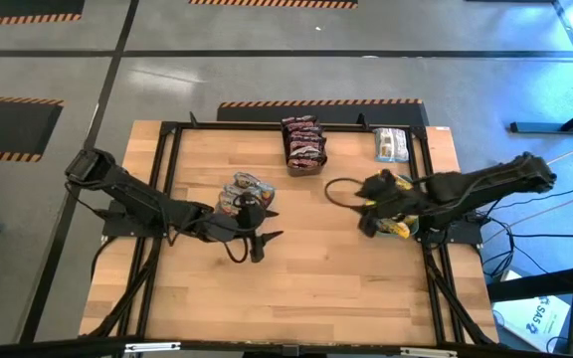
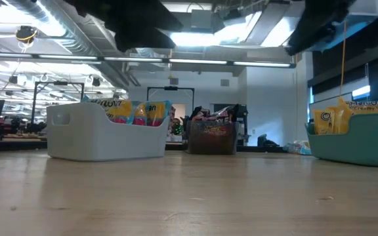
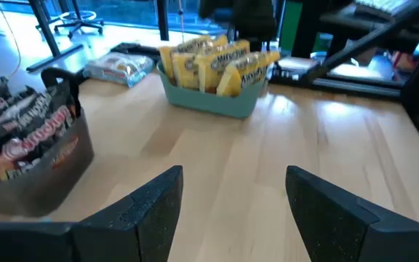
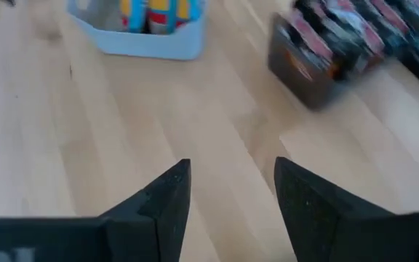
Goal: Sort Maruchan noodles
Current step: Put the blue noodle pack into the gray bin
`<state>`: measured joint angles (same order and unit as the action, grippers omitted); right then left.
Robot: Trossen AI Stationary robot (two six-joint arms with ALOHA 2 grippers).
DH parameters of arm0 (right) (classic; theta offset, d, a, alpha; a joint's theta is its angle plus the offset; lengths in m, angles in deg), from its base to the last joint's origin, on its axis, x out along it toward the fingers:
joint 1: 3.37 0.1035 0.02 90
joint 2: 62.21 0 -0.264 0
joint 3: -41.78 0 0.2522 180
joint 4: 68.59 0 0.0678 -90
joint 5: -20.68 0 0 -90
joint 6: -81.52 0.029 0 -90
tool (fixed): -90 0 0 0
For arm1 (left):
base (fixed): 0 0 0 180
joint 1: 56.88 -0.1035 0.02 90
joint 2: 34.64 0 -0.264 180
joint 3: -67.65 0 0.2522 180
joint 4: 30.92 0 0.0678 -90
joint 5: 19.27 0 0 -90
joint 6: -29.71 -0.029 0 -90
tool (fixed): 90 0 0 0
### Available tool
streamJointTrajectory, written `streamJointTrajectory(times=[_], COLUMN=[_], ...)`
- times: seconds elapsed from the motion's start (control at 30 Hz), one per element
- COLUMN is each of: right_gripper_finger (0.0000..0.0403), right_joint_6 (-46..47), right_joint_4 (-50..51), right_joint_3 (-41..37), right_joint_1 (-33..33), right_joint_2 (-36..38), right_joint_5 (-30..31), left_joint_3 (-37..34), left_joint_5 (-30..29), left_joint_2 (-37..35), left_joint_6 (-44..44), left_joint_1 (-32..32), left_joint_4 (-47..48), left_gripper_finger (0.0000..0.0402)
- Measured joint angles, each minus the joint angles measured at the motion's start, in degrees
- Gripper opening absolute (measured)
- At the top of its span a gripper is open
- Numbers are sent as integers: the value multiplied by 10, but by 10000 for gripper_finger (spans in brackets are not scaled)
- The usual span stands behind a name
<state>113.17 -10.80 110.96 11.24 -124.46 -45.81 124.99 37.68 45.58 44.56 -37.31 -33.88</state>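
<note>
On the wooden table (image 1: pixel 306 268): three small bins hold the sorted packets, and one packet lies loose at the far right.

Left gripper (image 1: pixel 258 239): it hangs over the middle-left of the table, just on the near side of the white bin. Seen from its wrist, the two dark fingers (image 3: pixel 148 211) stand well apart with bare wood between them, holding nothing.

Right gripper (image 1: pixel 367 217): it sits at the right side, over or just beside the teal bin; from above I cannot tell which. Its wrist view shows the fingers (image 4: pixel 167 200) spread wide, nothing between them, only tabletop.

White bin (image 2: pixel 104 134): middle-left of the table, partly under the left arm from above. Packets with yellow, red and blue print (image 2: pixel 136 113) stand upright in it.

Dark clear bin (image 1: pixel 305 144): at the far edge near the middle, filled with a row of dark red-orange packets (image 3: pixel 20 138) set on edge.

Teal bin (image 3: pixel 209 98): on the right side, packed with yellow Maruchan packets (image 3: pixel 213 64) standing upright and leaning a little.

Loose packet (image 1: pixel 391 144): a silver-white one, lying flat at the far right of the table, apart from the dark bin and beyond the teal bin.

Room behind: the level view shows ceiling lights, racks and equipment (image 2: pixel 215 121) beyond the far edge.
</note>
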Motion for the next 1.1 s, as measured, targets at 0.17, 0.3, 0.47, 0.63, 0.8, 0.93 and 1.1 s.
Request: streamJointTrajectory(times=[0.17, 0.3, 0.47, 0.63, 0.8, 0.93, 1.1], right_gripper_finger=[182, 182, 182, 182, 182, 182, 182], right_joint_6=[62, 89, 100, 46, -67, -111, -160], right_joint_4=[84, 135, 149, 145, 106, 56, 52], right_joint_3=[0, 0, 0, 0, 0, 0, 0], right_joint_1=[0, 0, -34, -155, -289, -373, -469], right_joint_2=[52, 65, 62, 56, 34, 2, -58], right_joint_5=[3, 32, 80, 63, -3, -13, -22], left_joint_3=[0, 0, 0, 0, 0, 0, 0], left_joint_5=[0, 7, 11, 11, 11, 10, 11], left_joint_2=[20, 28, 43, 57, 64, 64, 64], left_joint_6=[0, 4, 16, 30, 30, 30, 30], left_joint_1=[0, 0, 0, 0, 0, 1, 2], left_joint_4=[-6, -8, -11, -10, -7, -8, -8], left_gripper_finger=[237, 237, 238, 238, 238, 238, 238])
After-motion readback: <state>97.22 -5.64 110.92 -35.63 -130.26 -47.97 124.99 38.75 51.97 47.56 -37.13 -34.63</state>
